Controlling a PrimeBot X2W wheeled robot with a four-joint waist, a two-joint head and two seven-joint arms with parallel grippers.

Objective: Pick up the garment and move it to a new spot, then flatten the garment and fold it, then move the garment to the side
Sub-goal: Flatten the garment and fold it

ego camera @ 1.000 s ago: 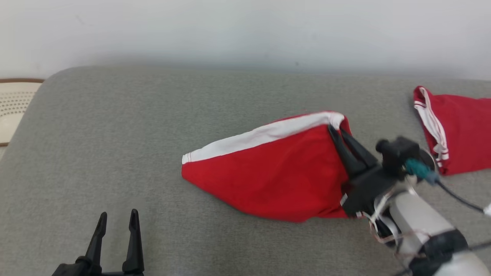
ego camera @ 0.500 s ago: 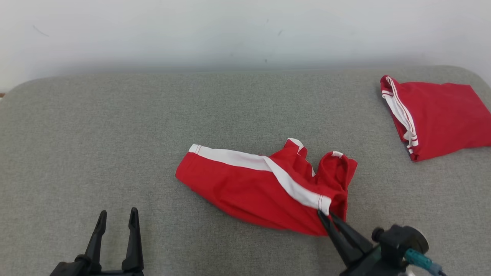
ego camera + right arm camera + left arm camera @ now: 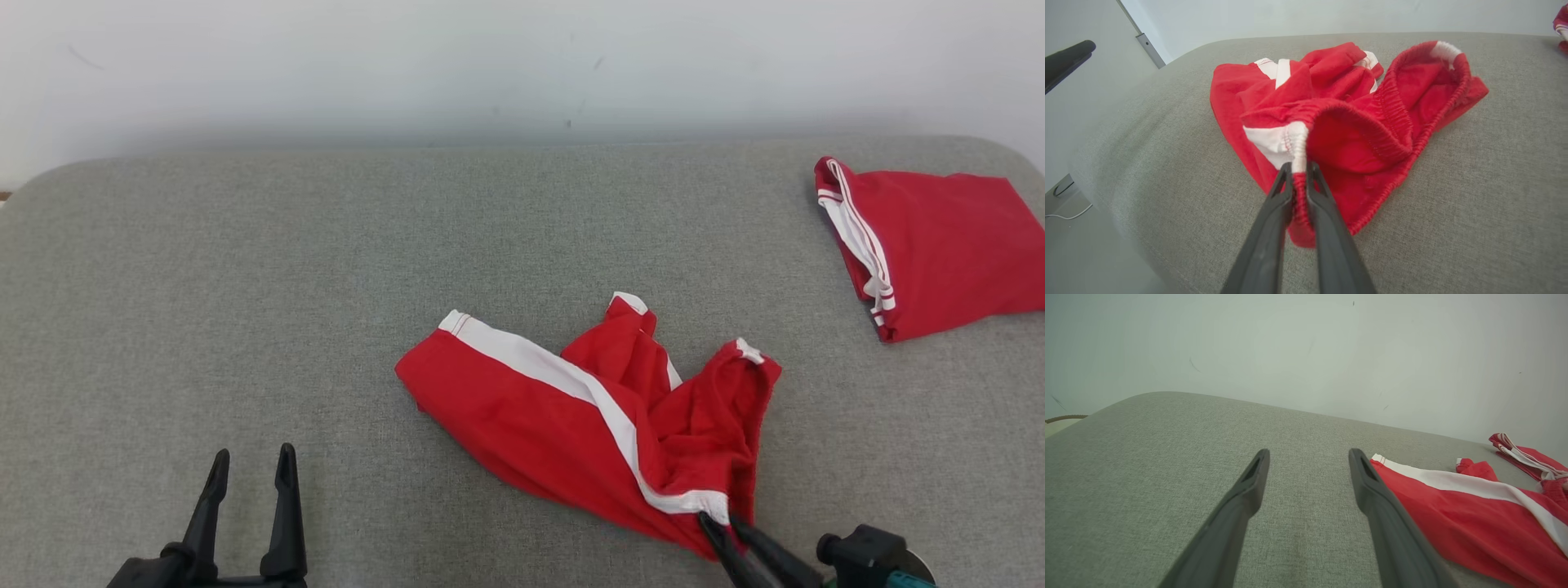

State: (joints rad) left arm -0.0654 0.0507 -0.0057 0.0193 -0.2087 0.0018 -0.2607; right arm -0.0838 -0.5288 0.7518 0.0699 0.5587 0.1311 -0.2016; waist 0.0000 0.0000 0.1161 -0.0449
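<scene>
Right wrist view: garment (image 3: 1355, 139) (waistband) between fingers (image 3: 1265, 239).

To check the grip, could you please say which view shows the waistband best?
Right wrist view: the waistband is close, clamped in the right gripper. Head view shows it small; left wrist view barely catches it.

A grey fabric-covered surface (image 3: 245, 269) with rounded corners stands against a plain pale wall (image 3: 408, 65), evenly lit.

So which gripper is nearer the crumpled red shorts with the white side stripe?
Right: the right gripper pinches the waistband of the red shorts; the left gripper stands open, apart, to their left.
</scene>
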